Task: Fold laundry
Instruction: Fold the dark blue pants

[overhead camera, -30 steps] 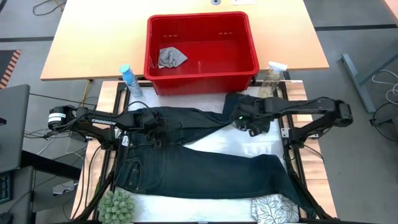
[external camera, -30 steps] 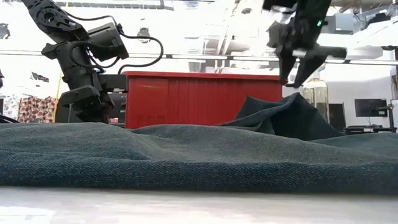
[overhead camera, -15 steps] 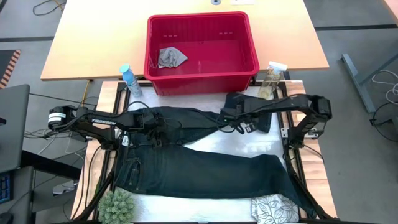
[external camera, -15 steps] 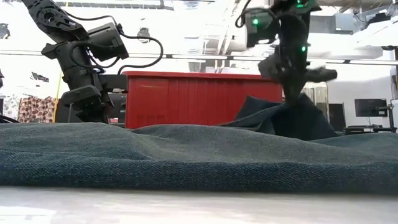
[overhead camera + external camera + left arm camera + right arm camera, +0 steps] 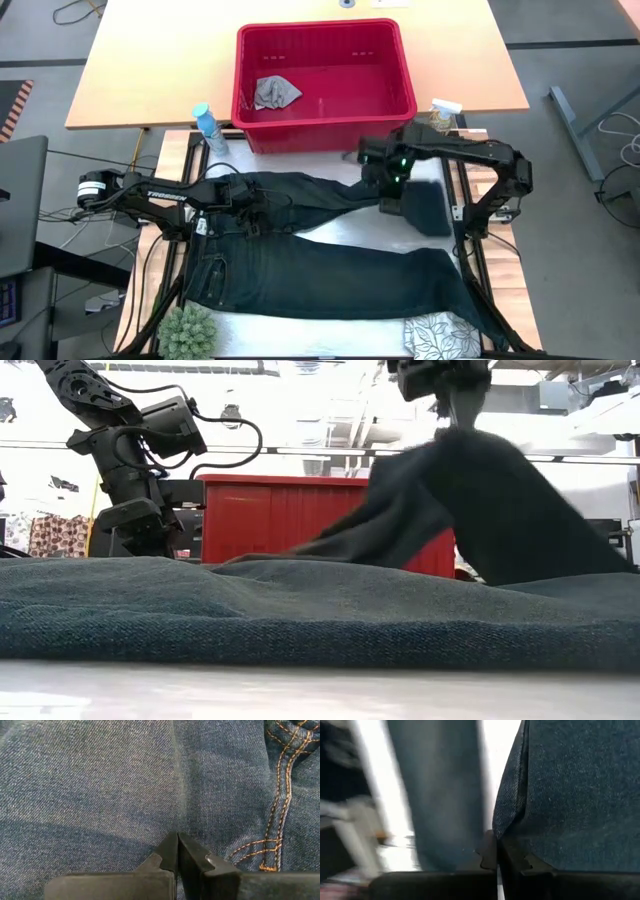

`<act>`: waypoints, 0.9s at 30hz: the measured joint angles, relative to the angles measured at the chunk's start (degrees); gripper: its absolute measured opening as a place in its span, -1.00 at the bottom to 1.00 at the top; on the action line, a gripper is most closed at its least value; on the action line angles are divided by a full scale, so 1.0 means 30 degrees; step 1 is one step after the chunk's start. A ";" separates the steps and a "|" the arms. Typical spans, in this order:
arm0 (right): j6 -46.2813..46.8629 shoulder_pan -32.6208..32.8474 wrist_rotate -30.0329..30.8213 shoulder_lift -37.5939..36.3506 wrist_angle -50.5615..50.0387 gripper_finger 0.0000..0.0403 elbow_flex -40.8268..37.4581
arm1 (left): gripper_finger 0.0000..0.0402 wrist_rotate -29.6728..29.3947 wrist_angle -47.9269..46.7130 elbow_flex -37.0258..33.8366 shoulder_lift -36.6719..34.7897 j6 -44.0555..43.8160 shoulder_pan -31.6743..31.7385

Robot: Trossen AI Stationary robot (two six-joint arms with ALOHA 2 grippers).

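Dark blue jeans point(image 5: 320, 275) lie spread across the table, waist at the left. My left gripper point(image 5: 248, 200) is shut, with its tips down on the jeans near the waist point(image 5: 150, 795). My right gripper point(image 5: 460, 405) is shut on the end of the far leg point(image 5: 422, 205) and holds it above the table. That leg hangs from it like a tent point(image 5: 470, 510). A small grey cloth point(image 5: 275, 92) lies in the red basket point(image 5: 400, 95). A white leaf-print cloth point(image 5: 440, 335) rests at the near right corner. My left gripper sets its shut fingertips point(image 5: 170, 851) on the denim beside a seam point(image 5: 181, 805), slanting down from the table's left side; the jeans lie flat under them. My right gripper pinches a folded edge of the far leg point(image 5: 507, 822) between its two fingers, from above, pointing down. The leg's end is lifted clear and drapes below the fingers, while the rest of the leg trails down to the table point(image 5: 300, 550).
The red basket stands on a wooden table behind the jeans. A blue-capped bottle point(image 5: 210, 128) and a clear spray bottle point(image 5: 437, 122) flank its near corners. A green plant ball point(image 5: 188, 330) sits at the near left corner. Bare white table point(image 5: 400, 238) shows between the legs.
My right gripper was open above the far leg's end. It dropped onto it, rolled its wrist, shut on the cloth and rose. The leg's end has been lifted clear and now hangs; the rest of the jeans has stayed flat.
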 joint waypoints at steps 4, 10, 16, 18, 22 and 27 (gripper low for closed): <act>0.1320 -0.2029 -0.4089 -0.0004 -0.0090 -0.88 0.0623 | -1.00 -0.0005 -0.0005 0.0000 0.0000 0.0108 0.0000; 0.1623 -0.5447 -0.5532 0.0519 -0.1137 -0.88 0.0463 | -1.00 -0.0020 -0.0027 0.0000 0.0000 0.0162 0.0000; 0.1793 -0.7258 -0.4105 0.2422 -0.0886 -0.88 0.0062 | -1.00 -0.0022 -0.0191 0.0007 -0.0001 0.0148 0.0000; 0.3095 -0.7601 -0.2489 0.3019 -0.0521 -0.88 0.0062 | -1.00 -0.0016 -0.0377 0.0007 -0.0006 0.0134 0.0000; 0.4418 -0.7914 0.0227 0.3938 -0.0491 -0.88 0.0070 | -1.00 -0.0022 -0.0625 0.0022 -0.0007 0.0035 0.0006; 0.5168 -0.7660 0.3895 0.4222 -0.0461 -0.85 0.0068 | -1.00 -0.0022 -0.0857 0.0022 -0.0007 0.0031 0.0007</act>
